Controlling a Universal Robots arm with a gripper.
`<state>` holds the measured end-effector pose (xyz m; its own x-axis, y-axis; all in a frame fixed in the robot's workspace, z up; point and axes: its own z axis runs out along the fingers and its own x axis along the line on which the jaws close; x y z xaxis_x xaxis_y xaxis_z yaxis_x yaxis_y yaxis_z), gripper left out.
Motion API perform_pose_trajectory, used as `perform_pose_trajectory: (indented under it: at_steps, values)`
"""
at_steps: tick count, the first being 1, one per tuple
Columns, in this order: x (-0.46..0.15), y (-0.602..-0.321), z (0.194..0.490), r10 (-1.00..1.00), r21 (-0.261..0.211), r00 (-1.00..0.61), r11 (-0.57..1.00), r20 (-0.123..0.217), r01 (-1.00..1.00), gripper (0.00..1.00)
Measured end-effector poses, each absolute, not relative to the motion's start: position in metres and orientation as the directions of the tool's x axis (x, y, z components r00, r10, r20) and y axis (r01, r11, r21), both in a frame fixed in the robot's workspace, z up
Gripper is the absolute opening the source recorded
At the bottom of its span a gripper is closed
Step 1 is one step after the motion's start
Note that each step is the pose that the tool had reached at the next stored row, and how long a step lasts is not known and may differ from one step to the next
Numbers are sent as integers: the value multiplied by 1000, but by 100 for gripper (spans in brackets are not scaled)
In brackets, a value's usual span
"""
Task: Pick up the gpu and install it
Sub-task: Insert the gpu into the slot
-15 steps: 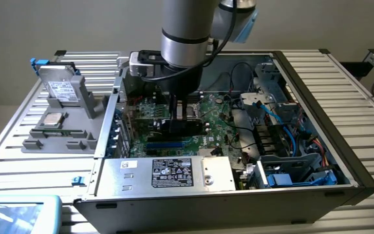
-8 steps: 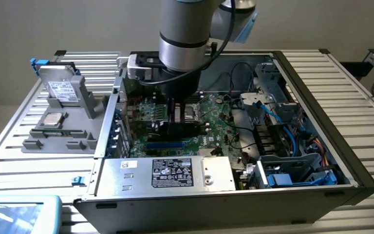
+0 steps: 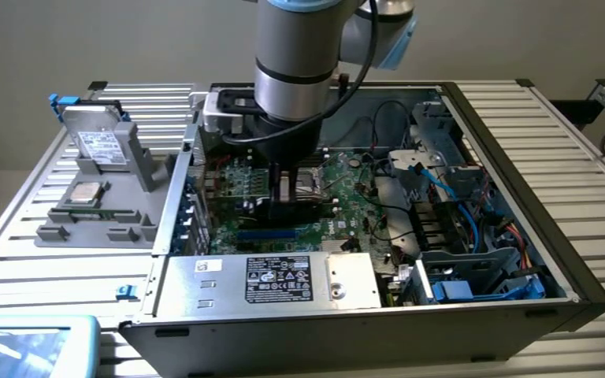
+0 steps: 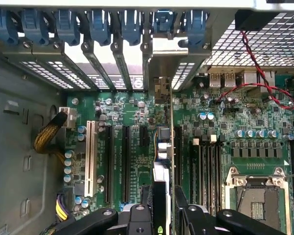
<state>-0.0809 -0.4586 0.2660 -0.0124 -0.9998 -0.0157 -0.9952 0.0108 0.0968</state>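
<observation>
Jaws clenched on the gpu [image 4: 161, 147], holding it edge-on above the motherboard [image 4: 132, 112] slots inside the open computer case [image 3: 334, 346], bracket toward the case's slotted wall.

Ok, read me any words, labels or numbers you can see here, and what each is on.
Nothing reads clearly.
Black label on the silver box: print too small.
White label on the hard drive: blurred.
Motherboard markings: too small.

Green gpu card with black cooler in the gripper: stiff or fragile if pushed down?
Likely stiff: the green gpu card with black cooler stands straight, edge-on, in the gripper. Probably fragile: thin board over the slots of the green motherboard.
</observation>
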Motion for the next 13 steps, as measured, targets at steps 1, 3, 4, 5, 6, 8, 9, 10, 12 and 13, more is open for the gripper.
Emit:
perform_pose_trajectory:
  at_steps: [1, 3, 4, 5, 6, 8, 9, 10, 12, 13]
  values:
    - [-81, -459, 266, -1000, 97, -13, 11, -17, -995, 28]
    - [-82, -459, 265, -1000, 97, -13, 11, -21, -995, 28]
    - [-82, -459, 265, -1000, 97, -13, 11, -22, -995, 28]
    - [-82, -459, 265, -1000, 97, -13, 11, -22, -995, 28]
    - [-82, -460, 265, -1000, 97, -13, 11, -22, -995, 28]
    - [-83, -460, 264, -1000, 98, -13, 11, -22, -995, 28]
    - [-83, -460, 264, -1000, 98, -13, 11, -22, -995, 28]
    - [-84, -460, 263, -1000, 98, -13, 11, -22, -995, 28]
    - [-84, -460, 262, -1000, 98, -13, 11, -22, -995, 28]
    - [-84, -460, 262, -1000, 98, -13, 11, -22, -995, 28]
